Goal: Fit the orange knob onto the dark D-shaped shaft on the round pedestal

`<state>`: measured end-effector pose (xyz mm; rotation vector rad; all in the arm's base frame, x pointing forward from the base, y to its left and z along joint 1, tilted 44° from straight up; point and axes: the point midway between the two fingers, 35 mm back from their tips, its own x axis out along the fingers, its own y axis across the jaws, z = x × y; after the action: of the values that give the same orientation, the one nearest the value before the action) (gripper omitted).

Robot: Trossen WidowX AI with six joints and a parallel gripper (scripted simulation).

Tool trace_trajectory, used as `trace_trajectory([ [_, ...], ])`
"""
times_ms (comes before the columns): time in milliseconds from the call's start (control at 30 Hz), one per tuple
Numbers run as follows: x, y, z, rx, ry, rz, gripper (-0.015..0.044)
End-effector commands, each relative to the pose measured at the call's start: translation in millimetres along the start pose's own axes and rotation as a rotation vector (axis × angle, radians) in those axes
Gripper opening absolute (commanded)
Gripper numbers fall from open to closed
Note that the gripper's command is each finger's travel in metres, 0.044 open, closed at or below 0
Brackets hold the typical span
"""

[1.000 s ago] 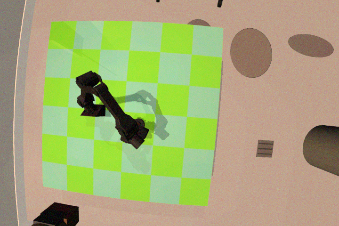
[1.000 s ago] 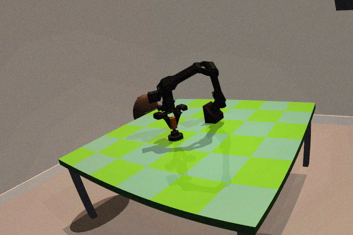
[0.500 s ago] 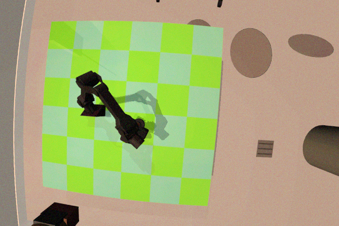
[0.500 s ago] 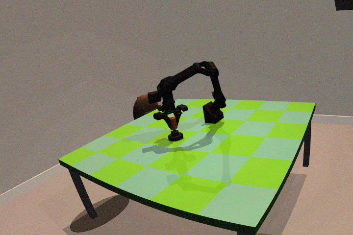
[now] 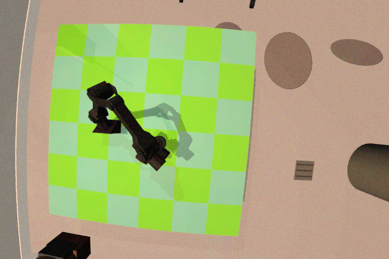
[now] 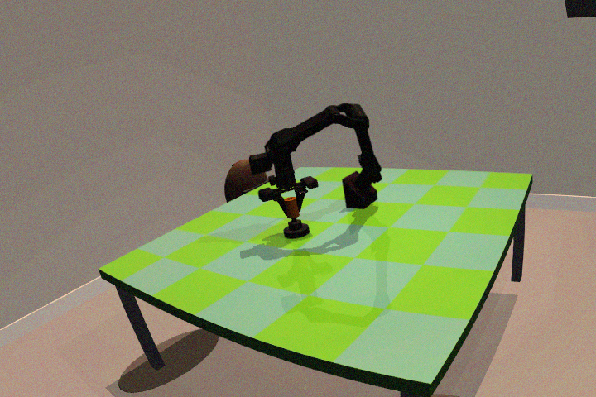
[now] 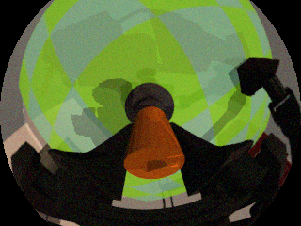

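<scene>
The orange knob [image 6: 290,207] [image 7: 152,143] is a tapered cylinder held between my fingers. My gripper [image 6: 293,213] [image 7: 150,126] is shut on it, directly above the round dark pedestal [image 6: 296,231] [image 7: 133,100] [image 5: 161,140]. In the exterior view the knob's lower end is at the top of the dark shaft [image 6: 293,218], clearly higher than the pedestal's wide base. Whether the shaft's tip is in the hole cannot be seen. The wrist view shows the knob's top with a dark opening; the knob hides the shaft. In the top view the arm hides the knob.
The checkered green table [image 5: 192,219] [image 6: 383,337] carries the arm and the pedestal. The arm's own base [image 5: 109,126] [image 6: 358,193] stands behind the pedestal in the exterior view. Arm shadows fall around the pedestal. A brown rounded object [image 6: 242,179] shows beyond the table edge.
</scene>
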<state>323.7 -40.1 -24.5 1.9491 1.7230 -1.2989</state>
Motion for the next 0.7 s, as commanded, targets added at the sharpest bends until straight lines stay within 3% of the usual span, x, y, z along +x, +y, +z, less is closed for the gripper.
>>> trace_trajectory([
  [0,0.1,0.1,0.3,0.02,0.005,0.005,0.0],
  [667,-2.3,0.6,-1.2,0.106,0.005,0.005,0.0],
])
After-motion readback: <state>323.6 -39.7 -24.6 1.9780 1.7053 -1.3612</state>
